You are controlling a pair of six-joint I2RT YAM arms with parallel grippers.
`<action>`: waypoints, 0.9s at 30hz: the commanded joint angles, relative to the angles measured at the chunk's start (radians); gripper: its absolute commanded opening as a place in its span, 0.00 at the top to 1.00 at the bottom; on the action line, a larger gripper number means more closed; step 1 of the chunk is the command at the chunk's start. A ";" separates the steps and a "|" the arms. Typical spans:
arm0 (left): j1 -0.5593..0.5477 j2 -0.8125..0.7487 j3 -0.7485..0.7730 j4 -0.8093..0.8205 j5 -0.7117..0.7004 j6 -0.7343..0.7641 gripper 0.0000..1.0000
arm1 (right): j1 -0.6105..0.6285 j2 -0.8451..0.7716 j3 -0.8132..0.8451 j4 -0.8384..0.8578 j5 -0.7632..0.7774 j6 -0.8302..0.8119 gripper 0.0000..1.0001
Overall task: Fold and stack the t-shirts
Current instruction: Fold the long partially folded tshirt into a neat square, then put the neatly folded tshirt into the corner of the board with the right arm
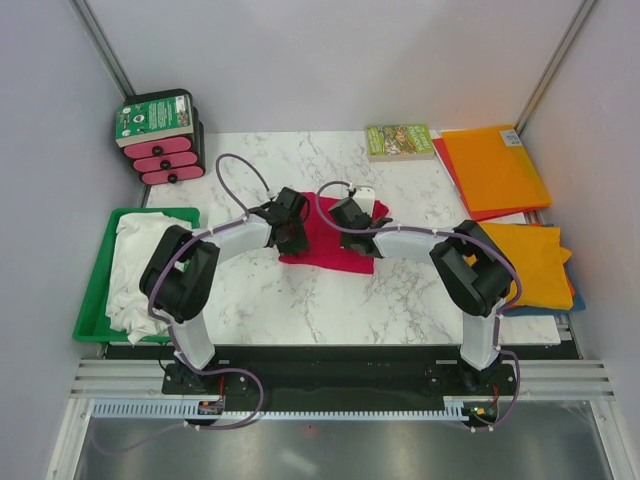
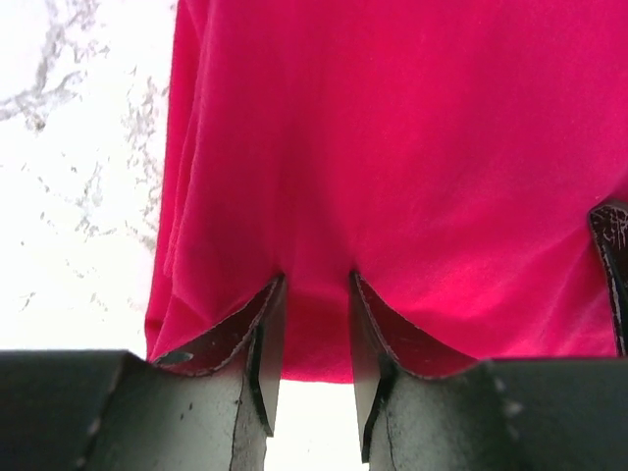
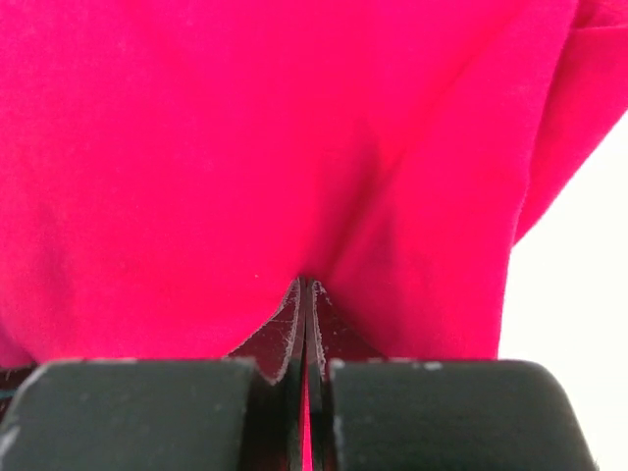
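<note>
In right gripper (image 3: 305, 285), crimson t-shirt (image 3: 196, 147)

Marble-patterned white tabletop (image 1: 300, 300). Crumpled crimson red cloth t-shirt (image 1: 330, 248) at centre. Left gripper (image 1: 292, 228) over its left edge, right gripper (image 1: 352, 222) over its upper right part. White cloth t-shirt (image 1: 135, 265) heaped in green plastic tray (image 1: 93, 300), far left. Bright orange cloth t-shirts (image 1: 495, 165) flat along right side. Small green-covered book (image 1: 400, 140) at back.

Two red shirts (image 1: 325, 245), one white shirt (image 1: 130, 250), two orange shirts (image 1: 493, 165) (image 1: 535, 262), one green tray (image 1: 160, 213), two books (image 1: 399, 141), two arms (image 1: 185, 275) (image 1: 470, 265).
</note>
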 commanded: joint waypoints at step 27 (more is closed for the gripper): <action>-0.391 -0.710 -0.259 -0.081 -0.311 0.060 0.53 | -0.095 -1.144 -0.601 0.351 0.714 -0.777 0.02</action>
